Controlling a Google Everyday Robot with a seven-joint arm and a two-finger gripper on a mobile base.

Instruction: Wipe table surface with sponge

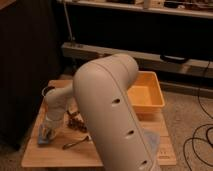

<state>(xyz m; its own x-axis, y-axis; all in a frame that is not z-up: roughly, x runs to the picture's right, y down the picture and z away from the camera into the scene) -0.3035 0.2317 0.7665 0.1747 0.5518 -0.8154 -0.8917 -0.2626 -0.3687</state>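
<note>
Wooden table (100, 152): tool (46, 134) presses rectangular sponge (44, 135) near corner.

The tool (46, 133) sits at the table's (35, 155) left edge, hemmed by brown clutter (76, 121) just right.

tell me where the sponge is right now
The sponge lies at the wooden table's near-left corner, under the gripper, left of the brown clutter.
</note>
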